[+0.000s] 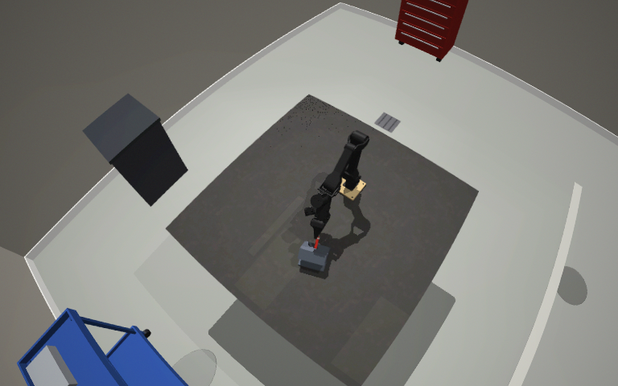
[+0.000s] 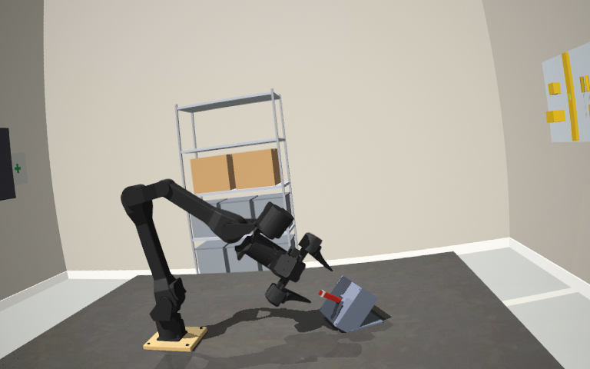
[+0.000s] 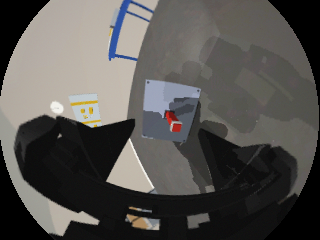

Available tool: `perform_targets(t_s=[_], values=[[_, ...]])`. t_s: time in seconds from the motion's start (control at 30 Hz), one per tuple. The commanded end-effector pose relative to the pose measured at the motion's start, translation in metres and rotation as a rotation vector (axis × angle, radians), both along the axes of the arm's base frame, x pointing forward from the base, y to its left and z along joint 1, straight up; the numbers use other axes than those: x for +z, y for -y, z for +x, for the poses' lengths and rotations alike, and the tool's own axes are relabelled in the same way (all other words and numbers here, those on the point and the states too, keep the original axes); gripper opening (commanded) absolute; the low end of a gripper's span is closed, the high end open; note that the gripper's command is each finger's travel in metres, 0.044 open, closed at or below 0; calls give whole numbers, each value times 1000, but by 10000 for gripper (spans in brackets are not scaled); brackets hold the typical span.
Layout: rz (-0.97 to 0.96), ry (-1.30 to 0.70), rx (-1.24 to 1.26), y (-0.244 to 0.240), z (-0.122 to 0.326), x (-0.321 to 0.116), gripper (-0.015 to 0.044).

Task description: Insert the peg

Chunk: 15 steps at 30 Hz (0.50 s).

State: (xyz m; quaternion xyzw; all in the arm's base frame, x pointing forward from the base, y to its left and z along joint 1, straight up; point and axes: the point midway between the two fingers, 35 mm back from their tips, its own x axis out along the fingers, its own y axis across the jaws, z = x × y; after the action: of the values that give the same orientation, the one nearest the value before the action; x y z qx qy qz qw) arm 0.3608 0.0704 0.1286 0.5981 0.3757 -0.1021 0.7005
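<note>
The red peg (image 1: 316, 244) (image 2: 331, 297) (image 3: 172, 120) has a pale band near its outer end. Its lower end is at the hole in the sloped panel (image 1: 311, 260) (image 2: 358, 307) (image 3: 156, 97), and much of its length sticks out of the face. A small dark gap shows beside its lower end in the wrist view. How deep it sits is hidden, and whether it is exactly square to the face is hard to tell. My gripper (image 2: 320, 286) (image 3: 167, 127) is wide open and empty. Its fingers are apart from the peg, back from the face, one to each side.
The panel block stands on the dark table (image 1: 387, 218) (image 2: 435, 300) (image 3: 172, 172). The arm's tan base plate (image 1: 352, 193) (image 2: 174, 347) is at the arm's foot. A blue cart (image 1: 95, 350), a red drawer cabinet (image 1: 426, 26) and a shelf rack (image 2: 230, 102) stand off the table.
</note>
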Motion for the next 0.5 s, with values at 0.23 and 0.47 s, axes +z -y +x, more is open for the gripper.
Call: perform_targets(t_s=[0.23,0.47], values=[[0,0,4,4,-9,9,440],[0,0,3,7,-15,15,440]])
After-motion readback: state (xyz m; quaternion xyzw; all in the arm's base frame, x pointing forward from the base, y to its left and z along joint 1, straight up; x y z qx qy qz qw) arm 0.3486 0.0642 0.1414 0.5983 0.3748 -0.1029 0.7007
